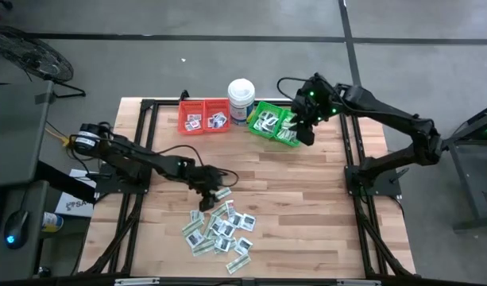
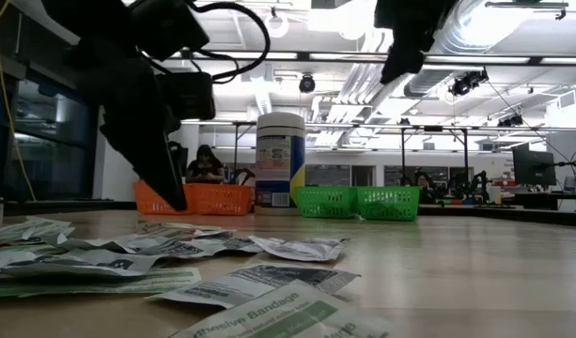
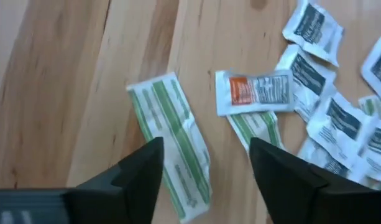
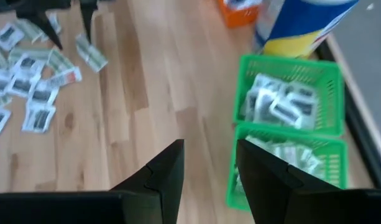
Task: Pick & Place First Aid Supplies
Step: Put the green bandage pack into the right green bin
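Flat packets (image 2: 189, 249) lie scattered across the near tabletop (image 2: 475, 272). The left end effector (image 2: 165, 183) hangs low just behind them, fingertips near the wood. Farther back stand two orange bins (image 2: 198, 199), a white tub (image 2: 280, 160) and two green bins (image 2: 358, 202). The right end effector (image 2: 400, 56) hangs high above.

packet print (image 3: 260, 91) blurred, distant seated person (image 2: 206, 165) indistinct

Left arm reaches in from 9 o'clock toward the table's middle, its left gripper (image 1: 214, 187) low over the wood with fingers spread. Right arm comes from 3 o'clock, elbow bent, right gripper (image 1: 305, 135) hanging around 1 o'clock, fingers parted, nothing between them.
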Robot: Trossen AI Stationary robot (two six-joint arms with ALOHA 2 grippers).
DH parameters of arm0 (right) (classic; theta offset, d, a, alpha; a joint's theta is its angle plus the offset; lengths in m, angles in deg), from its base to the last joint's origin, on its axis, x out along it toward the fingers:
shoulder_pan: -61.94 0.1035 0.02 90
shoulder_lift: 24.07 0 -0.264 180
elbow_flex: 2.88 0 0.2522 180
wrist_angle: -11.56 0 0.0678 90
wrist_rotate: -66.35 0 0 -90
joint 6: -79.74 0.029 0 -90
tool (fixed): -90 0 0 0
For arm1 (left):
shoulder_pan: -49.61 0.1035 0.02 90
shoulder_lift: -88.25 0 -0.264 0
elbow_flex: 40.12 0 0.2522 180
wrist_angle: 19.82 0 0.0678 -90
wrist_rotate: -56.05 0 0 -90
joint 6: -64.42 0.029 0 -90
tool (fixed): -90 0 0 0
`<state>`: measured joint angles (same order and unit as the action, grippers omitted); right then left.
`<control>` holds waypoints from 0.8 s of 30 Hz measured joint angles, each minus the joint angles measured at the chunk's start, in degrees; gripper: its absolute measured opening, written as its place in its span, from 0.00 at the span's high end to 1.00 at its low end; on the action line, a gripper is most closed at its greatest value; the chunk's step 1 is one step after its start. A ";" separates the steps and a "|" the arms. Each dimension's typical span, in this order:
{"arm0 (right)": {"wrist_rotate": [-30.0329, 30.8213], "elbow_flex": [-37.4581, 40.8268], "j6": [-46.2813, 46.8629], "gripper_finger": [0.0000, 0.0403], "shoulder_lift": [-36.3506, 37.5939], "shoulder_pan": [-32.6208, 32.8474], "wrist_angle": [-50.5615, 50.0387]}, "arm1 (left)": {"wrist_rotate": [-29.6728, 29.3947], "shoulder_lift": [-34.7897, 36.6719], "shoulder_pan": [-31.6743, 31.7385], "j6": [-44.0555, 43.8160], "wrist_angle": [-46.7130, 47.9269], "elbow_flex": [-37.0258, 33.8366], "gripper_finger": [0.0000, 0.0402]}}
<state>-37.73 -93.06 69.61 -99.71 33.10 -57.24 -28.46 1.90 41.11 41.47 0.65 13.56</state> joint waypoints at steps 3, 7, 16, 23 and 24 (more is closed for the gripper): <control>-0.60 2.17 0.76 0.65 0.04 1.10 0.04 | -1.14 -1.43 -0.62 0.05 1.84 0.91 0.36; -1.04 5.47 1.09 0.65 0.05 2.79 0.43 | -1.51 -3.13 -1.28 -0.03 3.28 2.57 0.33; 0.04 11.33 5.77 0.65 3.35 6.44 5.92 | -5.29 -7.45 -4.03 -4.21 9.30 4.11 0.33; 1.10 13.52 7.28 0.65 7.28 8.60 8.79 | -7.78 -9.84 -4.12 -4.19 10.27 4.15 0.38; 1.59 13.92 7.45 0.65 7.94 8.79 9.21 | -8.24 -10.17 -4.12 -3.78 10.60 4.17 0.40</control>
<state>-36.14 -79.14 77.06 -91.76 41.89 -48.03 -36.70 -8.27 36.99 37.69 11.24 17.73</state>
